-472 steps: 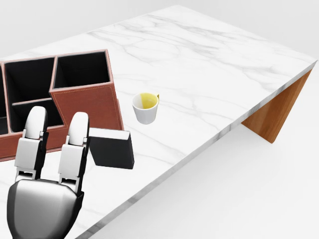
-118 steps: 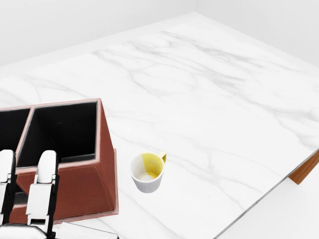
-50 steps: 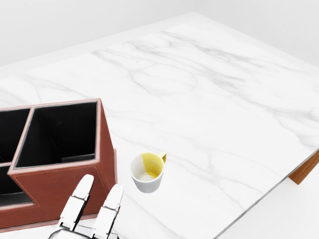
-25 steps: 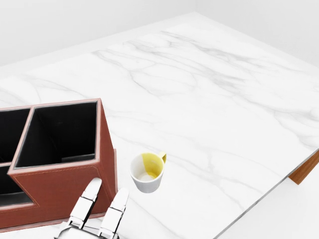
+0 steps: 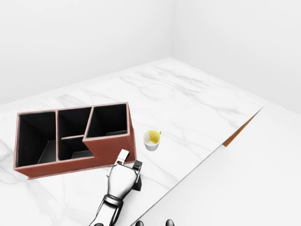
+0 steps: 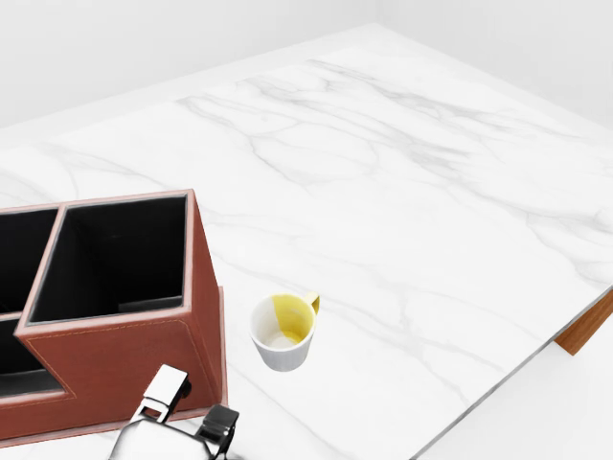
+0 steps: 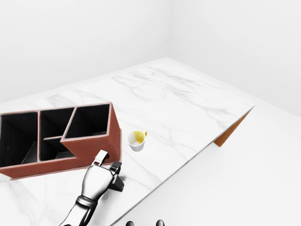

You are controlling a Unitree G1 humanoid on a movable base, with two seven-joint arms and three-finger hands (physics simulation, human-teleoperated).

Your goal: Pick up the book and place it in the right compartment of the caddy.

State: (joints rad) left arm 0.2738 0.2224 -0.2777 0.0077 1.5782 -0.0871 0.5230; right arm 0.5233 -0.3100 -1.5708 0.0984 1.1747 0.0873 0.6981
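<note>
The book [image 7: 116, 181] is covered by the left hand [image 7: 96, 178] beside the caddy [image 5: 113, 151]; fingers curled, seemingly gripping it

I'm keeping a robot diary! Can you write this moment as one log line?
left hand: on book | book: on table, below caddy | right compartment: empty | cup: beside caddy

white cup [image 6: 282, 333], yellow inside, marble table [image 6: 402, 192]

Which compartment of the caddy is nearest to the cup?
The right compartment of the caddy, the tall square one; the cup stands just beside its outer wall, the others lie farther left.
</note>
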